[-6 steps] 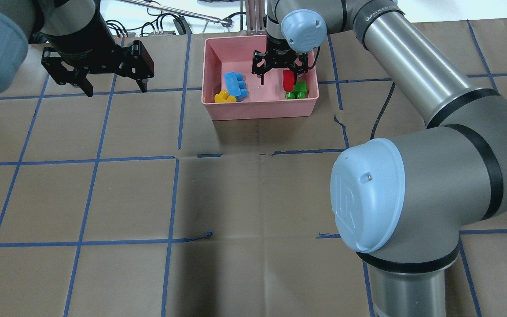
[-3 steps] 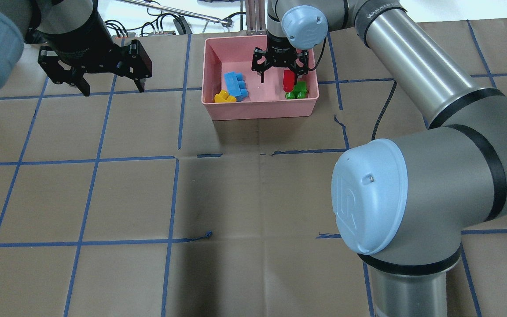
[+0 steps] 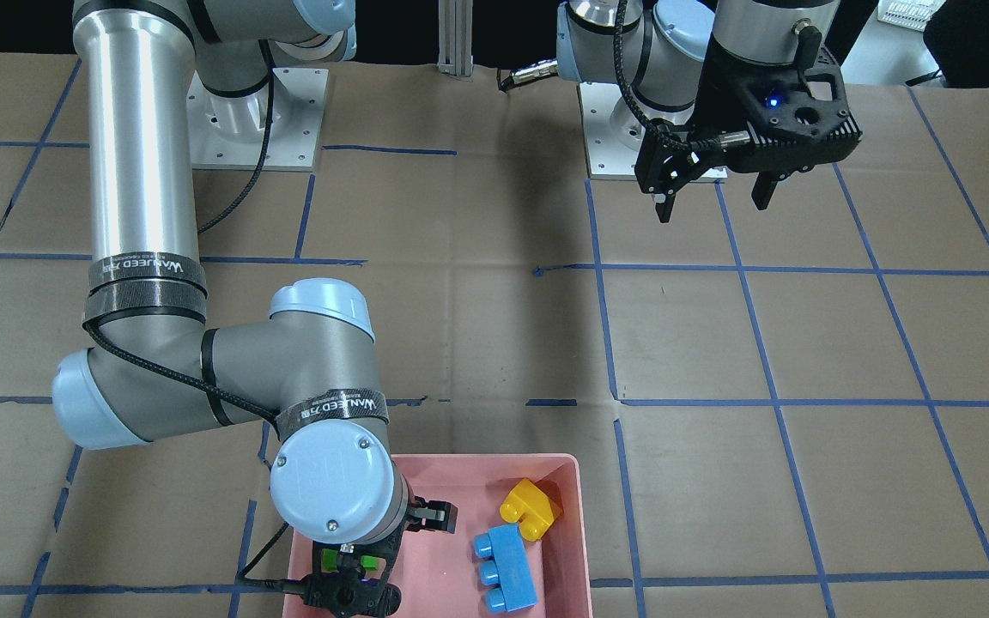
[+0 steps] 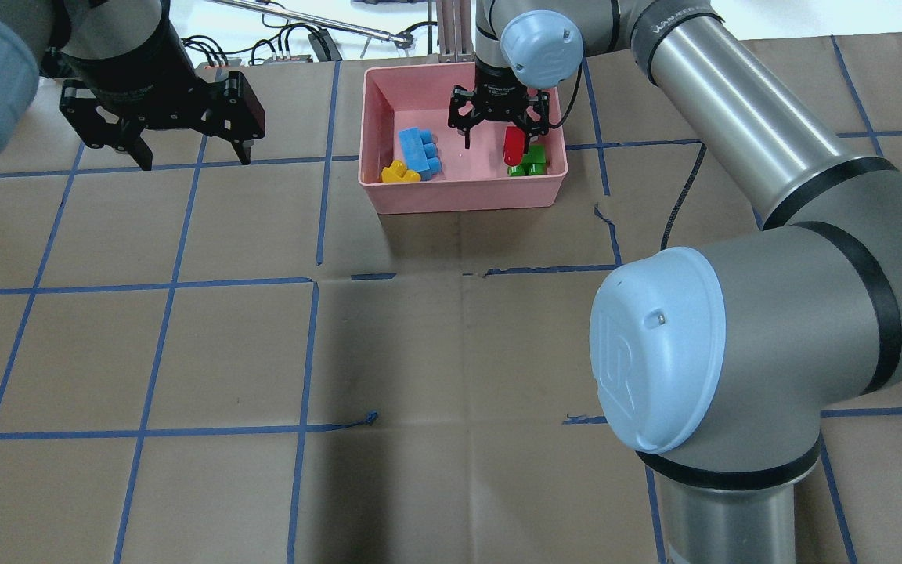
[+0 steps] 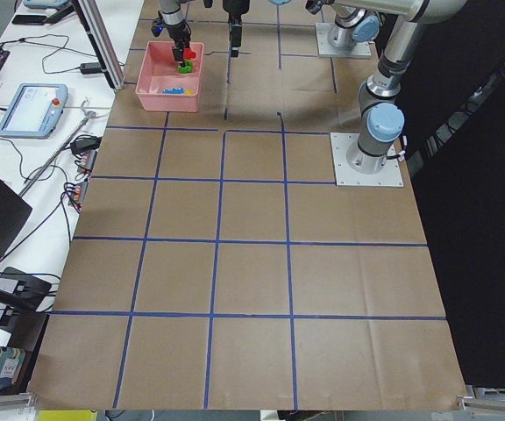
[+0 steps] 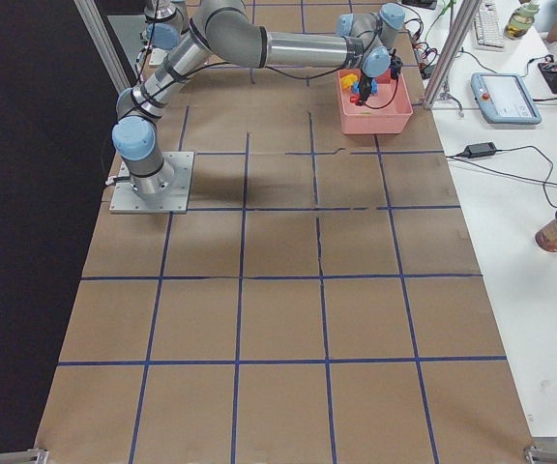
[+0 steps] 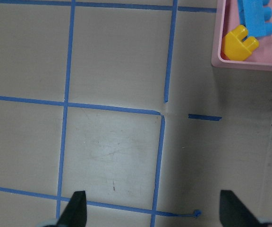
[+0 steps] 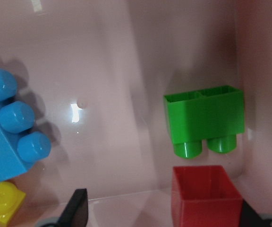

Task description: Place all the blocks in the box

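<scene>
Where the overhead view starts on its left, the left gripper (image 4: pixel 195 160) hangs over the brown paper table (image 4: pixel 420 352), well apart from the box, jaws spread wide and empty. Its wrist camera confirms it: 2 fingertips (image 7: pixel 77 210) far apart over the blue tape grid, nothing between. That same camera catches only a corner of the pink box (image 7: pixel 249 64), with the yellow block (image 7: pixel 240 43) and the end of the blue block (image 7: pixel 254 19) in it.

Next right, the box (image 4: pixel 463 202) sits at the table's far edge. All 4 blocks are inside. The yellow block (image 4: pixel 398 172) lies in the near left corner, right against the blue block (image 4: pixel 418 153), which lies with its 3 studs facing sideways.

The right gripper (image 4: pixel 496 145) is inside the box, jaws released and wide. Overhead, the red block (image 4: pixel 513 143) looks close to 1 finger. The right wrist camera shows more: the red block (image 8: pixel 204 196) sits just inside 1 finger, with a wide gap to the other finger. Whether it touches that finger, cannot tell. The green block (image 8: pixel 204 118) lies on its side near the box wall, studs toward the red block and apart from it.

In the front-facing view the wrist hides the red block, and only slivers of the green block (image 3: pixel 344 562) show. In both side views some of the blocks are small but visible.
</scene>
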`<action>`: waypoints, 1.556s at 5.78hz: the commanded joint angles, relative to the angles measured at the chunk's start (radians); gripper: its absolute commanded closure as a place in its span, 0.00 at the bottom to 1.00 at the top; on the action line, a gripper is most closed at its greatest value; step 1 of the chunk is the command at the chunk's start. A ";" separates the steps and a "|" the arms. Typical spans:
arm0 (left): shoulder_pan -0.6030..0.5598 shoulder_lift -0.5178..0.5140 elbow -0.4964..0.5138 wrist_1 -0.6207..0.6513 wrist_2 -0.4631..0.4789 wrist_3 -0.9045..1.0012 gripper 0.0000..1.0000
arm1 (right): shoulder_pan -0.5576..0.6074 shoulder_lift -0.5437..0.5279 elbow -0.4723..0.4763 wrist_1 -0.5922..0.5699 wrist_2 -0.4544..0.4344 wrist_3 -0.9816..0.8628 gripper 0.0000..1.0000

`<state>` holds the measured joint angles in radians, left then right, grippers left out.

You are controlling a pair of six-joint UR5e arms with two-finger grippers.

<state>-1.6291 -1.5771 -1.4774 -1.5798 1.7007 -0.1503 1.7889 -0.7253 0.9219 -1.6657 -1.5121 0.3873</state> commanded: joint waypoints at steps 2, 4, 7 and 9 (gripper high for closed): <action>0.000 0.000 0.000 0.000 0.000 0.000 0.00 | -0.002 0.001 0.002 0.009 0.001 0.091 0.00; 0.000 0.002 0.000 -0.002 0.002 -0.002 0.00 | -0.002 0.003 -0.002 0.006 0.001 0.125 0.00; 0.000 0.000 0.000 -0.008 0.002 0.000 0.00 | -0.017 -0.019 -0.023 0.012 -0.009 0.110 0.00; 0.000 0.000 0.000 -0.008 0.002 0.000 0.00 | -0.086 -0.128 -0.009 0.123 -0.011 0.002 0.00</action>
<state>-1.6291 -1.5770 -1.4772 -1.5876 1.7027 -0.1503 1.7423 -0.7961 0.9052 -1.6032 -1.5229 0.4605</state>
